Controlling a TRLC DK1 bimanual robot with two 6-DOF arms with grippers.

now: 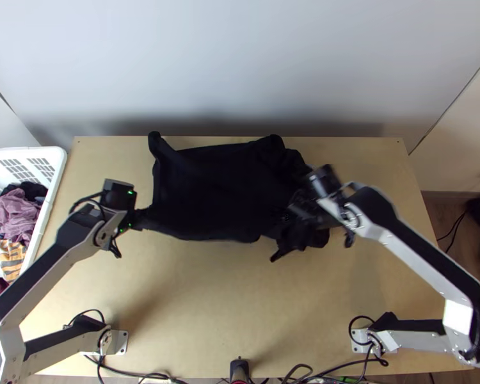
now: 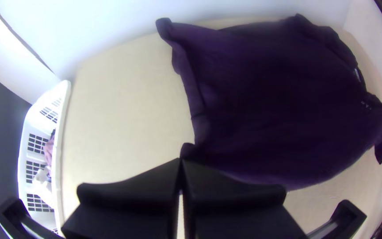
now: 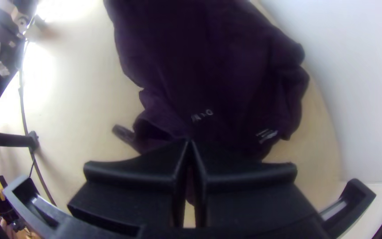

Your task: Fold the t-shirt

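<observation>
Item: one black t-shirt (image 1: 217, 189), soft cloth, on the far half of the pale wooden tabletop (image 1: 195, 288); broad and mostly spread at left and middle, bunched at its right end, a narrow rolled piece jutting out at the far left corner. Small light print marks at the right end.

Item: left gripper (image 1: 139, 221), black, at the shirt's near left corner; jaws closed on the cloth there.

Item: right gripper (image 1: 295, 214), black, at the bunched right end; jaws closed, gripping cloth.

Item: one white plastic basket (image 1: 56, 173) with slotted walls, beside the tabletop's left edge, holding mixed garments, mauve (image 1: 15, 214) and orange-patterned (image 1: 12, 259) among them.
</observation>
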